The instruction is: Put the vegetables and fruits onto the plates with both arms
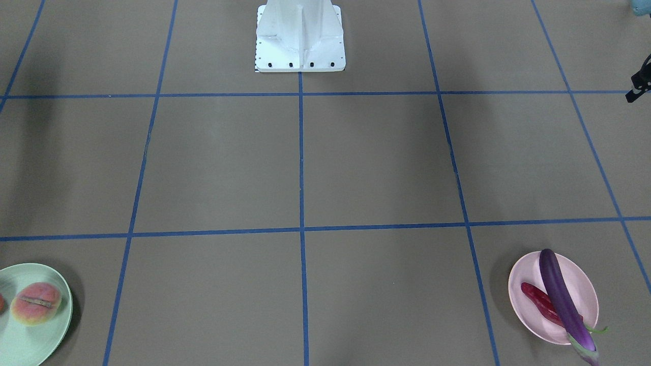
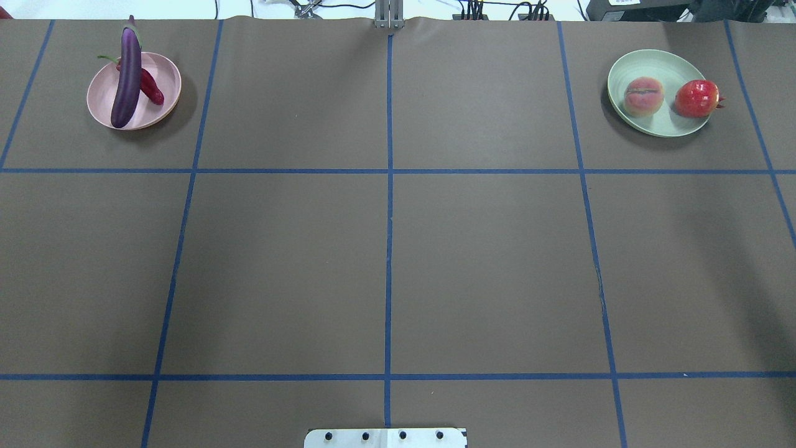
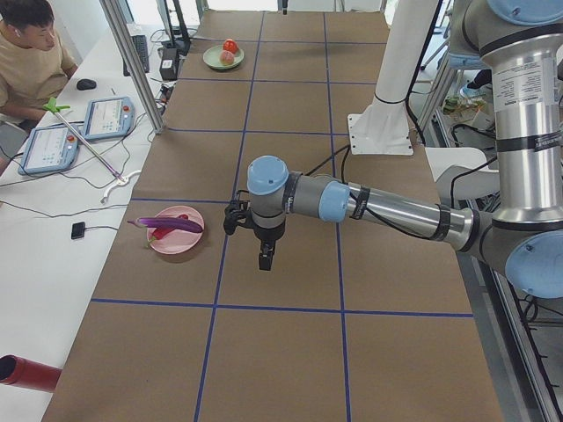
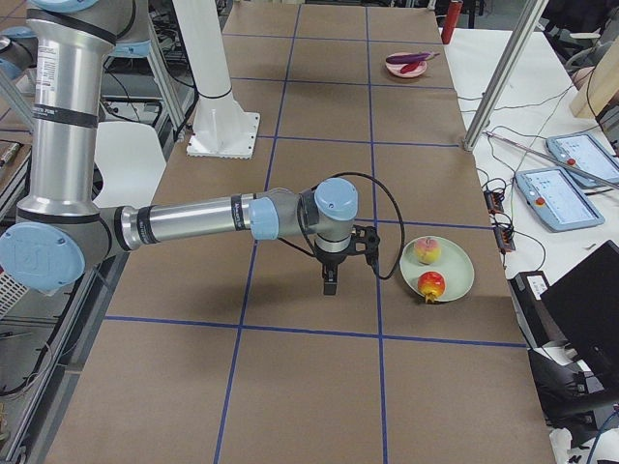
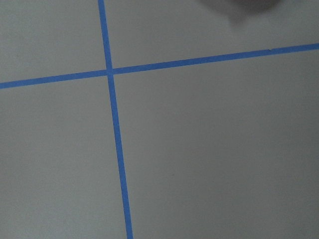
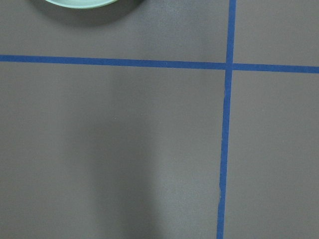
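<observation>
Far left corner of the surface (image 2: 280,261): the pink plate (image 2: 99,99) holds the eggplant (image 2: 127,74), which lies over the chili (image 2: 152,90). Far right corner: the mint plate (image 2: 659,65) holds the peach (image 2: 643,96) and the red fruit (image 2: 696,98). The left end effector (image 3: 265,259) and the right end effector (image 4: 330,285) hover over the surface; I cannot tell whether their fingers are apart or together.

Bright, even light came from above. Small soft shadows sat beside the pale pink round plate (image 2: 155,115) and the pale mint green round plate (image 2: 659,124) on the flat brown table (image 2: 280,261). My two wrist pictures looked dimmer, greyer and a little blurry.
</observation>
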